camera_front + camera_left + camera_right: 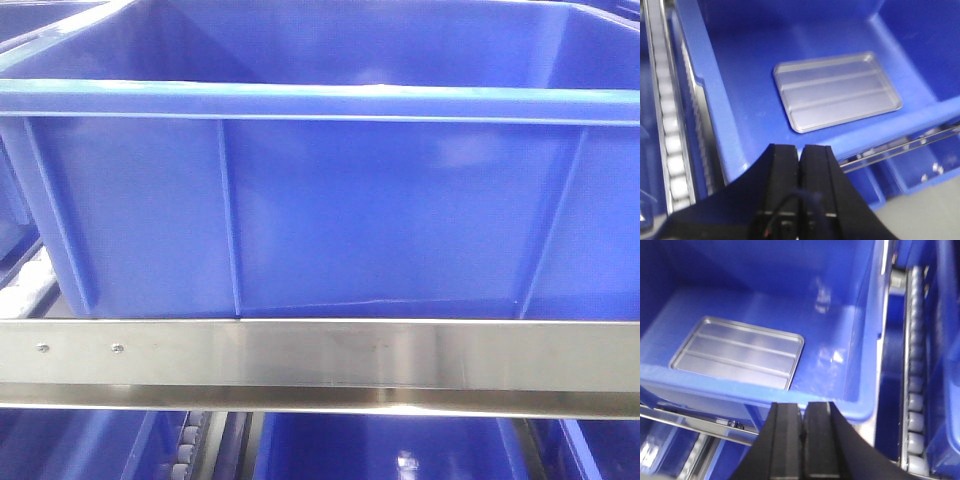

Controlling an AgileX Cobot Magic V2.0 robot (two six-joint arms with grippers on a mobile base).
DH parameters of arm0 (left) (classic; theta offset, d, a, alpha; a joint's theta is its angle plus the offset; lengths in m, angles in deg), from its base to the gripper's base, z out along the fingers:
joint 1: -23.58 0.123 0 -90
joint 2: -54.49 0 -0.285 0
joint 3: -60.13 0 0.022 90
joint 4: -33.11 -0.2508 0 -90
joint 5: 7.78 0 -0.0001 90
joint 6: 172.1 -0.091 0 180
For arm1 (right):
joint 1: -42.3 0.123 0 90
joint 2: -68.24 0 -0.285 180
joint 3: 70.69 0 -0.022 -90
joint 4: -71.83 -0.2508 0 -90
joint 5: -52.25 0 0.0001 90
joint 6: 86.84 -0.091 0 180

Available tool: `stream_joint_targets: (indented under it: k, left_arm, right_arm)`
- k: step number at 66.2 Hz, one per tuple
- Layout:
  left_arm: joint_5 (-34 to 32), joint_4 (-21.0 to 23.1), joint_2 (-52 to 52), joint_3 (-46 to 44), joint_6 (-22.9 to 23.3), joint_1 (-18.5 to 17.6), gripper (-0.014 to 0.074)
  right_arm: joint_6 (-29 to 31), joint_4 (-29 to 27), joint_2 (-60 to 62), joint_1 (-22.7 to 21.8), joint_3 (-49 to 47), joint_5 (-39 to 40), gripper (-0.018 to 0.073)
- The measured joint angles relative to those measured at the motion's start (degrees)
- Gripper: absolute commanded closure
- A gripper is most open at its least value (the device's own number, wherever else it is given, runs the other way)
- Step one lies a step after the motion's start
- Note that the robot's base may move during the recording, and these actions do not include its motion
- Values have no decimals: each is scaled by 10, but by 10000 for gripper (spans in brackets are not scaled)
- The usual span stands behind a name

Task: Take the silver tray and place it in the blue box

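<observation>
The silver tray (pixel 837 91) lies flat on the floor of the blue box (pixel 740 105), its two long ridges showing. The right wrist view has the same silver tray (pixel 737 352) at the left of the blue box's floor (pixel 840 340). My left gripper (pixel 800 150) hovers above the box's near rim, shut with nothing between its fingers. My right gripper (pixel 803 407) is shut and empty too, above the near rim. From the front, only the ribbed side wall of the blue box (pixel 320 210) shows; the tray is hidden there.
A steel shelf rail (pixel 320 355) runs under the box. Roller tracks flank it at the left (pixel 667 125) and at the right (pixel 915 370). More blue crates (pixel 380 445) sit on the level below and beside.
</observation>
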Motion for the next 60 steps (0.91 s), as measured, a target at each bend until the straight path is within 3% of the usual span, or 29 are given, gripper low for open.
stream_joint_targets:
  k: [16,60]
  left_arm:
    - [-49,1,-106,85,-24,0,691]
    - [-57,2,-107,124,-27,0,691]
  right_arm:
    - [3,1,91,0,45,0,508]
    - [3,1,93,0,49,4,508]
